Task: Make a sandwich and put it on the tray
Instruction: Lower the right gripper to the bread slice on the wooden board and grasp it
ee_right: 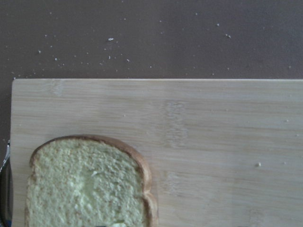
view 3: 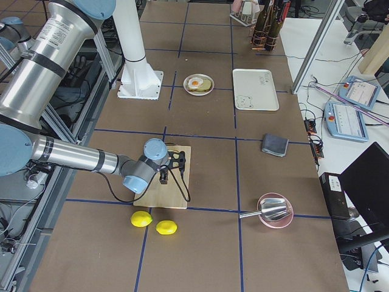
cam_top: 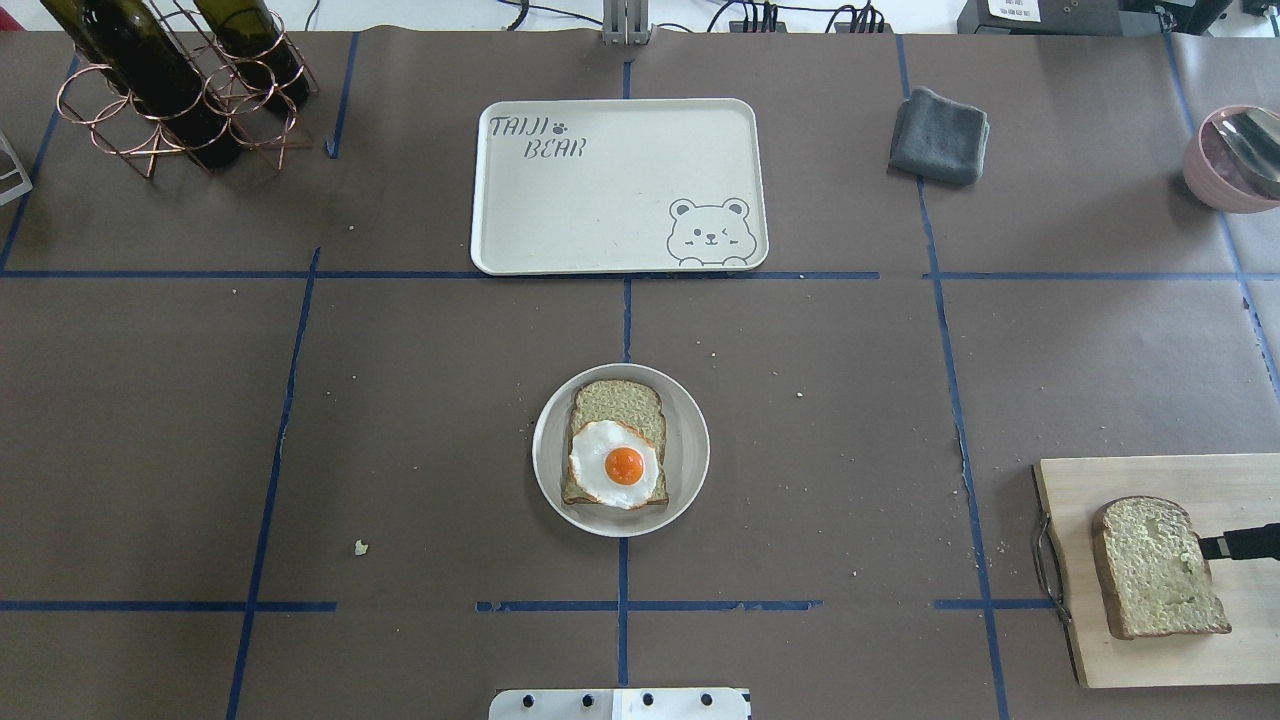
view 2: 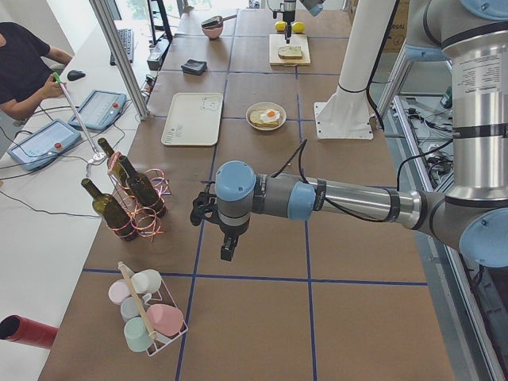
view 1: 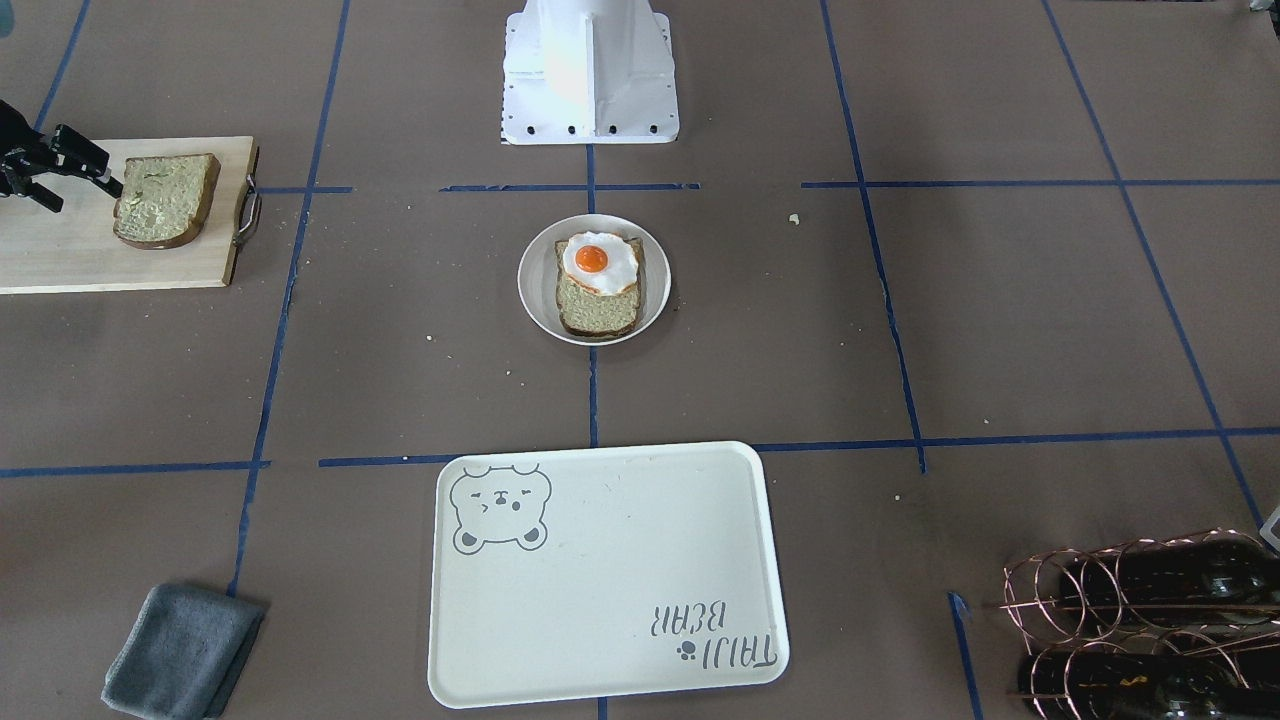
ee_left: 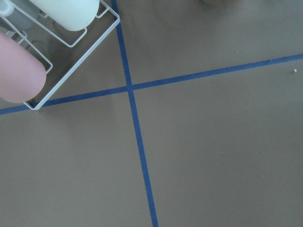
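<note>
**Sandwich Half Built, Tray Apart**

Front view: a brown paper table (view 1: 1000,330) gridded with blue tape (view 1: 592,400). At centre, the sandwich (view 1: 598,285), one slice topped with egg, sits on a round plate (view 1: 537,285). The tray (view 1: 600,560) lies lower centre, well apart. Upper left, the right gripper (view 1: 82,196), fingers spread, is just beside the second slice (view 1: 165,198) on a cutting board (view 1: 60,250).

Left-end view: the left gripper (view 2: 226,242) hangs mid-frame over the table; I cannot tell its finger spread. An operator (view 2: 20,63) is upper left.

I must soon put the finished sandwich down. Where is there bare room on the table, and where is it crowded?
The tray is wholly bare. Bare table lies between tray and plate, and on both sides of the plate. Crowded: the cutting board, with a bread slice and the right gripper at it.
</note>
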You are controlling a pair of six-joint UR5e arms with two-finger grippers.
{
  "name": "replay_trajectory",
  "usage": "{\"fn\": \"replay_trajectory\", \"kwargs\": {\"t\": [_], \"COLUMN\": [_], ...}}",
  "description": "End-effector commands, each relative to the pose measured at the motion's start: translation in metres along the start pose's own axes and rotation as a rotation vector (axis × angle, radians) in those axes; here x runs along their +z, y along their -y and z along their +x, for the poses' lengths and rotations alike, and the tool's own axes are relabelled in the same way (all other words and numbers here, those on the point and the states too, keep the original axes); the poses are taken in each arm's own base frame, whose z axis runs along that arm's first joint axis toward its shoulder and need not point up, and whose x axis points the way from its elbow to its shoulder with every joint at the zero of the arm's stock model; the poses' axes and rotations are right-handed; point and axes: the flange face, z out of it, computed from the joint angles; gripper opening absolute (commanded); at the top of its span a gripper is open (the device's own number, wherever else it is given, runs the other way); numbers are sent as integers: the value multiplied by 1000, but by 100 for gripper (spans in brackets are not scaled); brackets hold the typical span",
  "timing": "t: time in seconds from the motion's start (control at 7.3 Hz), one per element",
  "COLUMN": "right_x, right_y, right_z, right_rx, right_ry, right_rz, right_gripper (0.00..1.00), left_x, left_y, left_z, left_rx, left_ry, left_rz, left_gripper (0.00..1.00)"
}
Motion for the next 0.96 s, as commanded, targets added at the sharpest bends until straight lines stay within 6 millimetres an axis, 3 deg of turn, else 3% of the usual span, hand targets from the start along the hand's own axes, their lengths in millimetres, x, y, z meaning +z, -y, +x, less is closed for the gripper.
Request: {"fn": "replay_trajectory", "kwargs": {"t": [0.0,0.27,0.41,0.55,0.82], "right_x": [16,23,23,21,19], "right_y": [-1,-5,-4,-4,-4], "right_z": [-17,-20,-21,-24,-27], "right_rx": [8,-14,-15,-19,-23], "right_ry": [20,6,7,12,18], "right_rz": [-33,-33,-33,-31,-29], "right_gripper": [80,61,16,0,0], "left_x": [0,0,0,0,0], "left_y": [0,0,0,0,0], "left_z": [0,0,0,0,0], "left_rx": [1,-1,-1,-1,-1], "left_ry": [0,0,0,0,0], "left_rz": [0,-1,-1,-1,-1], "left_gripper": [100,100,100,100,100]}}
